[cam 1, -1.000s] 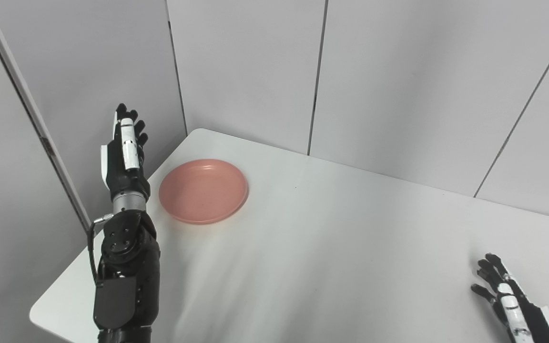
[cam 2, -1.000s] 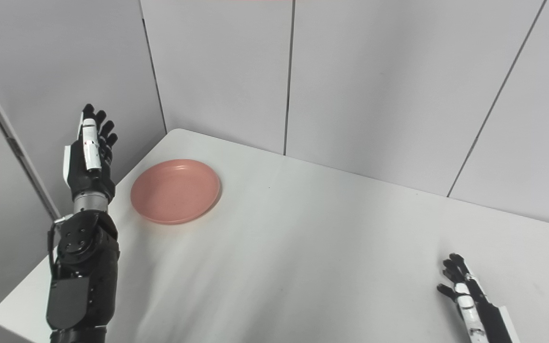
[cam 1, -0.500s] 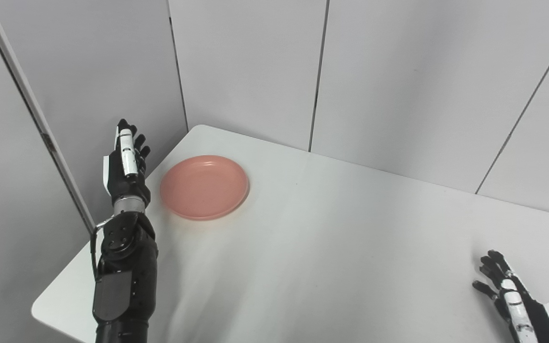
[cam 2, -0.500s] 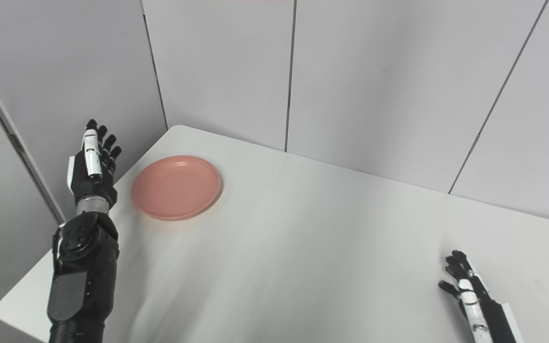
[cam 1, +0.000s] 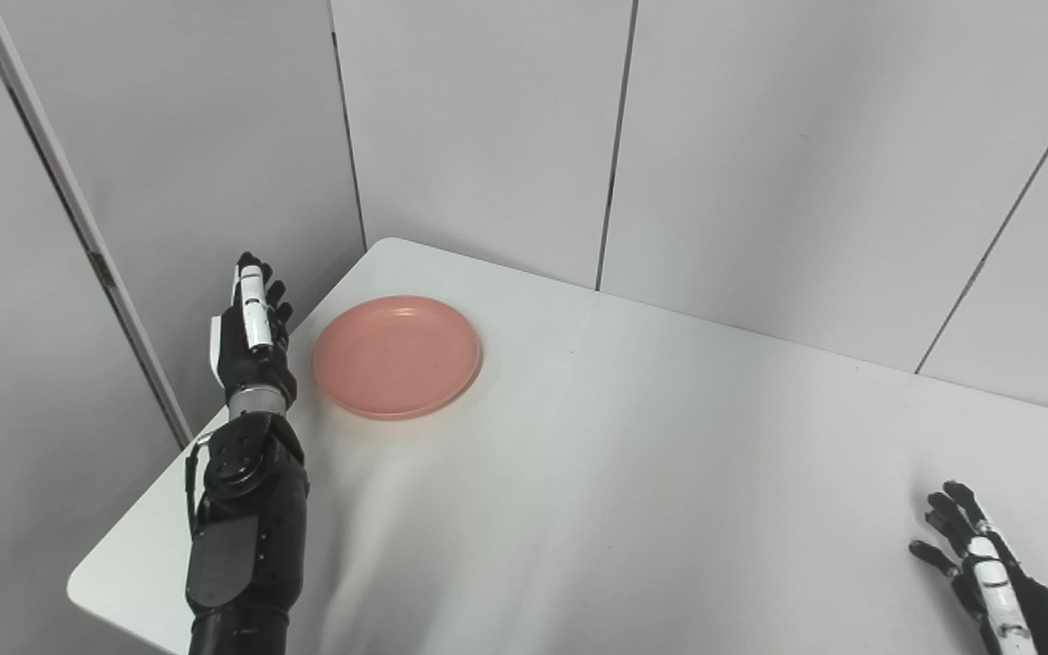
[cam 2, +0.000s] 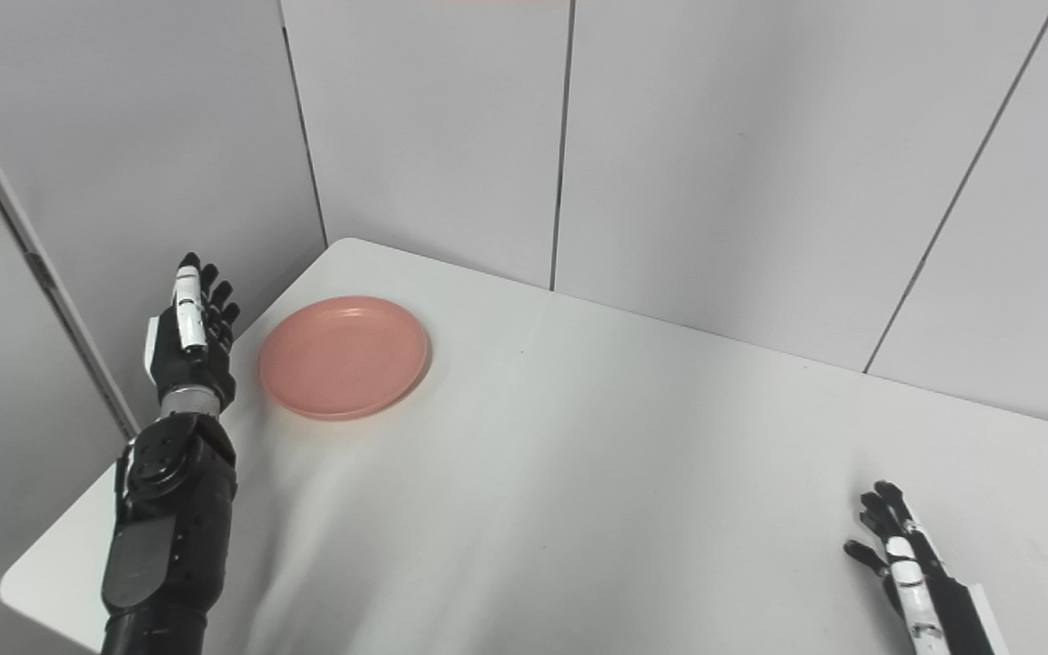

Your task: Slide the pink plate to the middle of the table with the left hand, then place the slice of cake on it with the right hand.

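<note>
The pink plate (cam 1: pixel 397 356) lies empty near the far left corner of the white table (cam 1: pixel 633 455). My left hand (cam 1: pixel 253 337) stands edge-up just left of the plate, open, fingers straight and pointing away from me, a small gap from the rim. My right hand (cam 1: pixel 974 555) rests open at the near right of the table, fingers spread, holding nothing. No slice of cake shows in either view.
Grey wall panels (cam 1: pixel 760 164) close in the table at the back and left. The table's left edge (cam 1: pixel 151 509) runs right beside my left forearm (cam 1: pixel 242 537).
My left hand has come down and forward to plate level, beside the plate's left rim. The camera has shifted a little. The plate and right hand stayed put.
</note>
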